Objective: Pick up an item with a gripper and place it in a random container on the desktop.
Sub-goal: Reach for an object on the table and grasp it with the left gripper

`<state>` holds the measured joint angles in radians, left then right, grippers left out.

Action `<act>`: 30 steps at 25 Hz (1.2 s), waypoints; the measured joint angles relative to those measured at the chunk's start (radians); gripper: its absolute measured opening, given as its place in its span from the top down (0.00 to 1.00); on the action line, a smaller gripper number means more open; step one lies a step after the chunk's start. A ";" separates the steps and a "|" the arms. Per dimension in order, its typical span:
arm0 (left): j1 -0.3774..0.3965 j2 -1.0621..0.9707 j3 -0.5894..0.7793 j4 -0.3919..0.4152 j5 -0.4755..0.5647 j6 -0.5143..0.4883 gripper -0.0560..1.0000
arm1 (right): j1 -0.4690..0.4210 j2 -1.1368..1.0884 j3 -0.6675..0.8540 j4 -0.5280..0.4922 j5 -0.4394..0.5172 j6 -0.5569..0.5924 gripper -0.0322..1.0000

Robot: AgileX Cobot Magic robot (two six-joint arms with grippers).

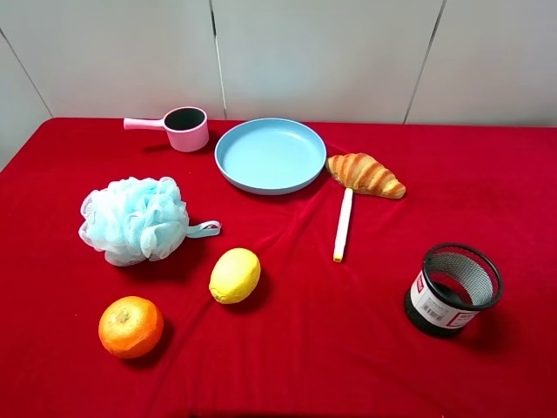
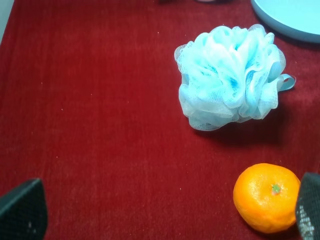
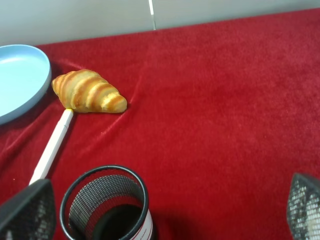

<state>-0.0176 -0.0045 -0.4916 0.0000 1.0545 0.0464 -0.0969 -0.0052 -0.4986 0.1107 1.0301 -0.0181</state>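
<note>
Orange [image 1: 130, 326]: round, with dimpled glossy skin and a small pale stem spot. It sits on the cloth at the near left corner, in front of the pouf and left of the lemon, well apart from the plate.
Plate [image 1: 270, 157]: wide, shallow, round and light blue, smooth and matte with a raised rim. It lies at the far middle of the table.
Left gripper [image 2: 165, 210]: its two dark, fine-textured fingers [image 2: 22, 212] stand wide apart with nothing between them. The orange lies near one fingertip, outside the gap.
Right gripper [image 3: 165, 207]: its jaws are spread wide with nothing held, above the mesh cup.
Cloth [image 1: 348, 340]: deep red and velvety, with soft creases near the plate.
Pouf [image 1: 135, 219]: a ruffled ball of pale blue netting with a ribbon loop.
Lemon [image 1: 235, 275]: yellow, oval and finely pitted, between the orange and the table's middle.
Pink cup [image 1: 185, 129]: small and round, with a straight handle and a dark inside, just left of the plate.
Croissant [image 1: 365, 175]: golden brown, ridged and tapering, just right of the plate.
Stick [image 1: 343, 225]: slim, white and straight, with one end at the croissant.
Mesh cup [image 1: 452, 289]: a black wire-mesh cylinder with a solid rim and a white label, upright, at the near right.
</note>
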 joint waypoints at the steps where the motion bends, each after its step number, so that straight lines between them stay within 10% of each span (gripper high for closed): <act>1: 0.000 0.000 0.000 0.000 0.000 0.000 0.01 | 0.000 0.000 0.000 0.000 0.000 0.000 0.30; 30: 0.000 0.000 0.000 0.000 0.000 0.000 0.01 | 0.000 0.000 0.000 0.000 0.000 0.000 0.30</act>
<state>-0.0176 -0.0045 -0.4916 0.0000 1.0545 0.0464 -0.0969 -0.0052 -0.4986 0.1107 1.0301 -0.0181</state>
